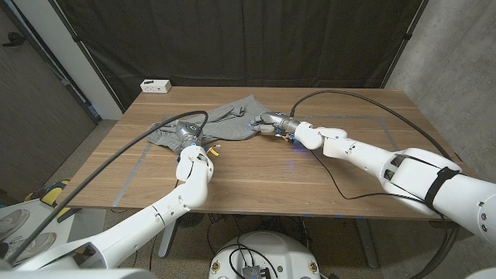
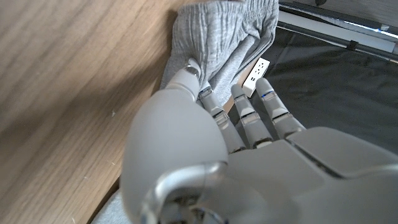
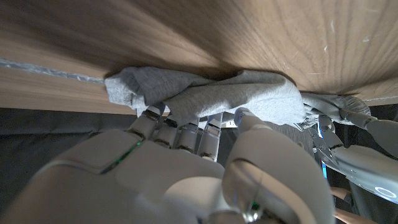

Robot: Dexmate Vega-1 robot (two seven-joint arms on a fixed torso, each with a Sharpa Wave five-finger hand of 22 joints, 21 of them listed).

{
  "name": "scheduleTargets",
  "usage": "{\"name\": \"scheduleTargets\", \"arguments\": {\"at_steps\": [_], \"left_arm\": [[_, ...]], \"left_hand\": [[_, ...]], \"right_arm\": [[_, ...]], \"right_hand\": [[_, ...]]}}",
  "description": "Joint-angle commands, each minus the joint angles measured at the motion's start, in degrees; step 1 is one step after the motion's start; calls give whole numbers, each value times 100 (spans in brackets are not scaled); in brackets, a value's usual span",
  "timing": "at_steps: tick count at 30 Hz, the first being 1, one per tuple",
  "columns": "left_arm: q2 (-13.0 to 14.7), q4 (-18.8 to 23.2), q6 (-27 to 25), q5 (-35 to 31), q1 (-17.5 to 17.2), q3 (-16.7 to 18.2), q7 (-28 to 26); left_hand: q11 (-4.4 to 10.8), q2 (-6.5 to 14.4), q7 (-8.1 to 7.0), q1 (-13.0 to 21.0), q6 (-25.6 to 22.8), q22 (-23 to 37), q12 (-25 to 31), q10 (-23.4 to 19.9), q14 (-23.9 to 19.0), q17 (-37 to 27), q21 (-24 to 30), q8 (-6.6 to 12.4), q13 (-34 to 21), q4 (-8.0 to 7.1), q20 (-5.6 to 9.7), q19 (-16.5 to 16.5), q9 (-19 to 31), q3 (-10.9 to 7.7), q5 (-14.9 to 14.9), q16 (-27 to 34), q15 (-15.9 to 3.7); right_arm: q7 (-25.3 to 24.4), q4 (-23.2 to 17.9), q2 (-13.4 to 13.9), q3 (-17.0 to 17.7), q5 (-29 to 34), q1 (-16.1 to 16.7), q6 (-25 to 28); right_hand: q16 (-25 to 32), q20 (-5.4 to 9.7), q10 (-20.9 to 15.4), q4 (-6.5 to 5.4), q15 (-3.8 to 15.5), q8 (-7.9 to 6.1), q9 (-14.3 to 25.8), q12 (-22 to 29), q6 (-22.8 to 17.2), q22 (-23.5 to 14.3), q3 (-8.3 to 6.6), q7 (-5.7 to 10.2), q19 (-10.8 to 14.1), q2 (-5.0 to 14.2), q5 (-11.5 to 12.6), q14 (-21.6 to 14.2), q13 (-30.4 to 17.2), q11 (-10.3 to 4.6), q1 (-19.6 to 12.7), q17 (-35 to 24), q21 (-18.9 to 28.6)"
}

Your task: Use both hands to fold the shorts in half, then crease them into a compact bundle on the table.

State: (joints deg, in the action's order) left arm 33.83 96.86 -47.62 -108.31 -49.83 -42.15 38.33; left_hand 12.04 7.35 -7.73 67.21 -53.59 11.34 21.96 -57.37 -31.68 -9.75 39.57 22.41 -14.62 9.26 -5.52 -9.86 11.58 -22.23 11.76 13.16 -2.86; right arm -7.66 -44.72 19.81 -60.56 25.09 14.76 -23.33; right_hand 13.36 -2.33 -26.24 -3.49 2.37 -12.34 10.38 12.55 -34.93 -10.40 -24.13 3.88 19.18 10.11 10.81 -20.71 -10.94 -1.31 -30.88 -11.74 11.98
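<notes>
Soft matt grey cloth shorts (image 1: 225,120) lie on the smooth grained wooden table (image 1: 310,178).

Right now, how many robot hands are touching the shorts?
2. The left robot hand is on the left end of the grey shorts; the right robot hand touches the right edge.
</notes>
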Motion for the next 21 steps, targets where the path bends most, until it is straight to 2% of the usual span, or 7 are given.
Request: {"name": "scheduleTargets", "arguments": {"at_steps": [1,2,6,9,12,14,21], "left_arm": [[22,-382,210,-49,-114,50,-1083],[49,-408,220,-111,-105,19,-1130],[319,-304,453,-73,-104,-67,-1465],[521,-182,619,5,-116,-80,-1647],[803,5,820,89,-141,-70,-1889],[876,56,866,108,-155,-57,-1967],[1711,533,1399,291,-249,76,-2759]], "left_hand": [[5,165,7,22,-330,13,106,-350,-408,-38,108,133,-176,-18,97,-113,20,-154,71,84,-856],[-7,157,10,21,-400,14,102,-362,-451,-39,119,164,-194,-16,114,-120,20,-171,72,84,-889],[-22,148,-43,32,-543,22,87,-369,-518,-50,163,232,-242,-11,175,-167,25,-196,49,82,-955],[-10,156,-56,42,-540,25,86,-379,-552,-68,181,236,-259,-11,181,-186,26,-192,33,101,-985],[19,167,-142,61,-566,31,90,-408,-603,-97,205,254,-291,-10,213,-205,30,-181,-3,133,-999],[36,172,-169,74,-602,34,91,-417,-618,-106,216,272,-303,-8,224,-214,31,-181,-18,142,-1003],[41,202,-320,98,-564,45,80,-394,-669,-132,272,277,-366,-29,309,-262,40,-184,-82,143,-1012]], "right_arm": [[274,-147,104,-94,57,-51,177],[349,-79,85,-94,11,-74,119],[375,-120,113,-83,0,-54,121],[363,-203,141,-67,9,-26,173],[318,-169,127,-62,10,-18,139],[314,-133,110,-59,-2,-23,115],[314,-70,72,-71,-10,-35,115]], "right_hand": [[48,18,-123,-19,286,-70,19,24,-151,0,-80,-47,96,1,16,-148,-9,51,73,-12,47],[61,23,-175,-18,320,-81,19,31,-217,0,-94,-49,113,-4,15,-200,-8,-43,84,-10,52],[89,36,-303,-15,369,-86,17,52,-309,0,-131,-41,152,-7,16,-334,-7,-22,100,3,63],[86,43,-317,-20,350,-84,16,44,-336,0,-151,-48,155,0,17,-357,-7,0,109,8,61],[81,45,-327,-25,327,-76,16,38,-342,0,-169,-65,157,7,19,-368,-7,27,117,10,60],[79,47,-320,-26,317,-72,15,32,-343,0,-174,-66,156,7,19,-369,-6,27,119,11,59],[59,44,-302,-25,311,-59,15,9,-349,0,-197,-66,148,6,21,-352,-6,37,127,15,53]]}}
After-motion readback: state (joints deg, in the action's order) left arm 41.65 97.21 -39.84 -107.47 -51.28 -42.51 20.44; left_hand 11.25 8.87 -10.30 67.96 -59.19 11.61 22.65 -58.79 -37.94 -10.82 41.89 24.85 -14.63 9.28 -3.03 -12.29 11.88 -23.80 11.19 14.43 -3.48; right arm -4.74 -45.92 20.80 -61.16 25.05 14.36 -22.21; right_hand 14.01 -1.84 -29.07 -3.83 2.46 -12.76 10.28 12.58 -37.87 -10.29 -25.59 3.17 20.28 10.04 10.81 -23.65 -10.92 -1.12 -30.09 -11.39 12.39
